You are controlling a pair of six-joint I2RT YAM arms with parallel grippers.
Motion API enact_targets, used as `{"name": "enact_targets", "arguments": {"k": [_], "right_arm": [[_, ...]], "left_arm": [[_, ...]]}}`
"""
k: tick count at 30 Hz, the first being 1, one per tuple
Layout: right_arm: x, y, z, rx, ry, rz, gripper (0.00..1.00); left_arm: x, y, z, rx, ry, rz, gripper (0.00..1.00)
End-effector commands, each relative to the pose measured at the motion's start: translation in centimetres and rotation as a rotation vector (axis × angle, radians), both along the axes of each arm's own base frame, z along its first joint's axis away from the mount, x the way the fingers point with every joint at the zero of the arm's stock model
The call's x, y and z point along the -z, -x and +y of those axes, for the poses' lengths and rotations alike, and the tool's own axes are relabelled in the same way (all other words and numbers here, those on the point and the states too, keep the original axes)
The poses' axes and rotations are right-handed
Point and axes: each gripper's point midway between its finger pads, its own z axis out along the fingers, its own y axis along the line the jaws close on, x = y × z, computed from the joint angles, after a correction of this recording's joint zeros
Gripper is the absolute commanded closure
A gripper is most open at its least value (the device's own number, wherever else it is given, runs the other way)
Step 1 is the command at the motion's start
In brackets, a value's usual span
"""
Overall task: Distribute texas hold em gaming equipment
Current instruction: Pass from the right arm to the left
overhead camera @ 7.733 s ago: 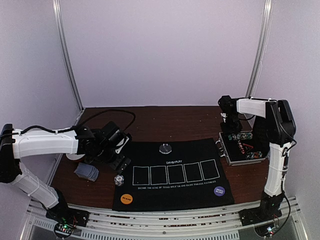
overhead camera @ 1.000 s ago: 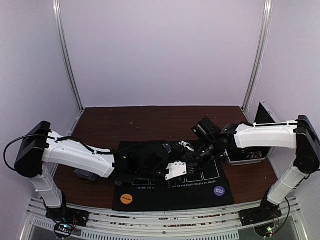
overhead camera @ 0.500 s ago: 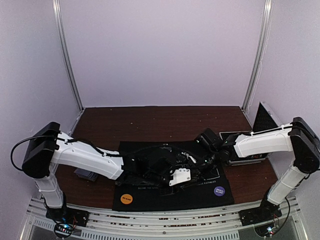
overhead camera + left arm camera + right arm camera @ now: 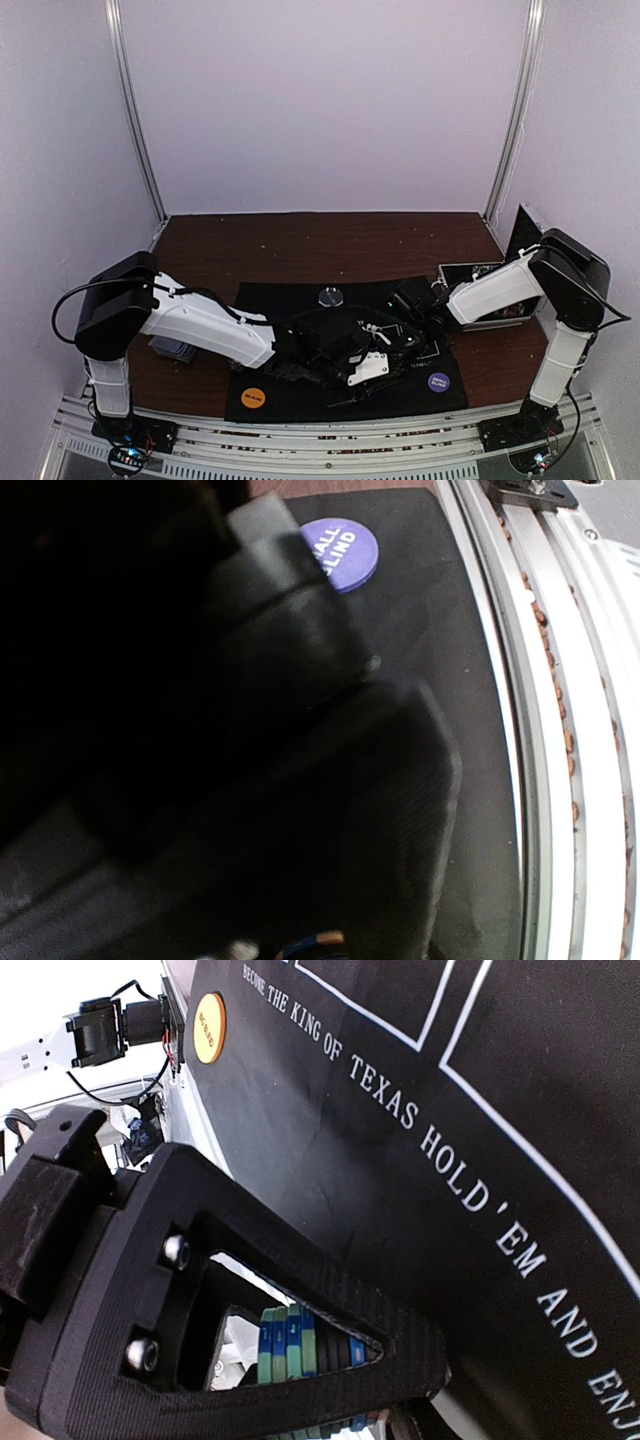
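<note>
Reaches with the left arm from the left across the black mat (image 4: 455, 398) and holds the left end effector (image 4: 385, 358) low over the mat's front middle, jaws together. Cannot tell whether anything thin sits between them, as the left wrist view gives mostly a dark blur close to the lens.

Reaches in from the right with the right arm and sets the right end effector (image 4: 408, 322) just beside the left one, close above the mat's printed lettering. Grips a small striped chip stack (image 4: 288, 1345) there, seen blue and green, edge-on, through the cut-out of the near finger (image 4: 150, 1260).

Leaves the purple blind disc (image 4: 438, 381) flat on the mat's front right corner and the orange blind disc (image 4: 254, 397) flat on its front left corner. Keeps the clear dealer disc (image 4: 329, 296) at the mat's far edge, apart from both arms. Shows the blue-grey playing cards (image 4: 168, 348) on the brown worktop (image 4: 300, 250) left of the mat, partly hidden under the left arm. Has the silver case (image 4: 480, 322) open just right of the mat.
</note>
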Motion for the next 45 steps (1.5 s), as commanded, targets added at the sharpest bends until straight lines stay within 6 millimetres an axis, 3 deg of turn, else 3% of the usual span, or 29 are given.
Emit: {"name": "enact_targets", "arguments": {"k": [1, 7, 13, 25, 45], "right_arm": [[3.6, -1.2, -0.7, 0.083, 0.281, -0.092, 0.95], [4.3, -1.3, -1.0, 0.091, 0.310, -0.098, 0.82], [3.9, -1.8, -1.0, 0.112, 0.308, -0.116, 0.67], [3.1, -2.7, -1.2, 0.150, 0.299, -0.145, 0.46], [0.2, -3.0, -1.0, 0.197, 0.195, -0.101, 0.45]], "left_arm": [[4.0, 1.2, 2.7, 0.005, -0.209, 0.069, 1.00], [4.9, 1.2, 3.0, 0.002, -0.248, 0.075, 1.00], [5.1, 1.4, 3.3, 0.009, -0.258, 0.085, 1.00], [5.2, 1.3, 3.3, -0.003, -0.266, 0.084, 1.00], [5.6, 1.2, 4.1, -0.003, -0.288, 0.075, 1.00]]}}
